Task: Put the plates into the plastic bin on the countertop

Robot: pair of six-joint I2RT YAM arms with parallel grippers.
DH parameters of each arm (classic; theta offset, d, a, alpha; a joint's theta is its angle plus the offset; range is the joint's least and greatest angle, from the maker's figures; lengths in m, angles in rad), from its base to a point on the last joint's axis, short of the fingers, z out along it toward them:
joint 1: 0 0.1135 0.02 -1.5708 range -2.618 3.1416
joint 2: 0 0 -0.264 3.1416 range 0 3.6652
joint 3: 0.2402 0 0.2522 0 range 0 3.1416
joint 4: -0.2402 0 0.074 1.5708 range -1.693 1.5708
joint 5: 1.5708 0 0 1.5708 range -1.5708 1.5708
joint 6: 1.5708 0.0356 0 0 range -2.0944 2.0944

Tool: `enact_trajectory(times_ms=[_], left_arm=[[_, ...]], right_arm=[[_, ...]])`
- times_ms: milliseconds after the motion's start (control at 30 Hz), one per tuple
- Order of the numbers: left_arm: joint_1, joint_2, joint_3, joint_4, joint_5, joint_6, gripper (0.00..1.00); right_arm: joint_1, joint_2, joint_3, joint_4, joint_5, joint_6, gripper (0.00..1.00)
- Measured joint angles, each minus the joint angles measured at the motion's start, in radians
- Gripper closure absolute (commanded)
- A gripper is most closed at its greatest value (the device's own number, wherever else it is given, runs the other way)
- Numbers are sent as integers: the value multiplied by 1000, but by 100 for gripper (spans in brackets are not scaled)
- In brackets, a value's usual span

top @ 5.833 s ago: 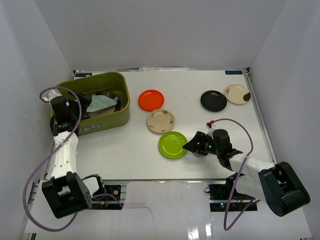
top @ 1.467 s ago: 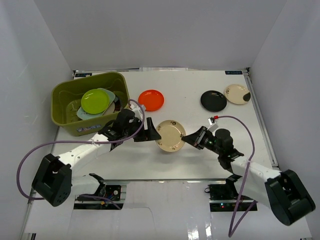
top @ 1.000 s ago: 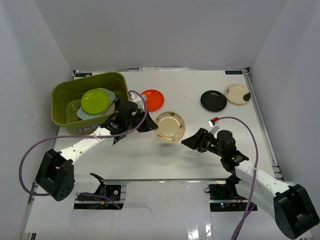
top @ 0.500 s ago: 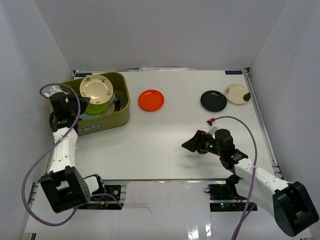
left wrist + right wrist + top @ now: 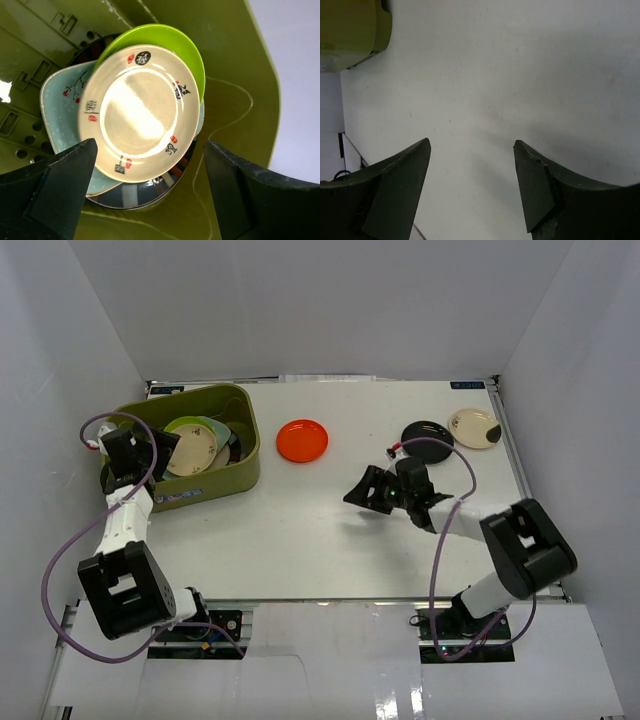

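Plain white walls (image 5: 320, 300) enclose everything — evenly lit.

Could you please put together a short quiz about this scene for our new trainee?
1. Which plate lies on top of the stack in the plastic bin? A. lime green plate B. cream patterned plate C. pale mint plate
2. True or false: the right gripper holds a plate.
3. How many plates lie on the countertop outside the bin?
Key: 1. B. 2. False; its jaws stand open over bare countertop. 3. Three: the orange plate, the black plate and the far cream plate.
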Motion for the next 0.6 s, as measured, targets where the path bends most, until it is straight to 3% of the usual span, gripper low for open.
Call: enact_trajectory(times_ms=[167,300,433,600], left_arm=[[1,-14,-3,42,17,-17,2],[-7,-93,-42,76,31,-18,2],[-64,-264,-107,123,42,5,2],[-141,-355,-134,157,128,32,2]], right_arm=[[0,259,193,78,33,72,12],[0,433,351,157,53,174,12],[1,571,499,204,82,272,21],[8,708,672,191,127,358,43]])
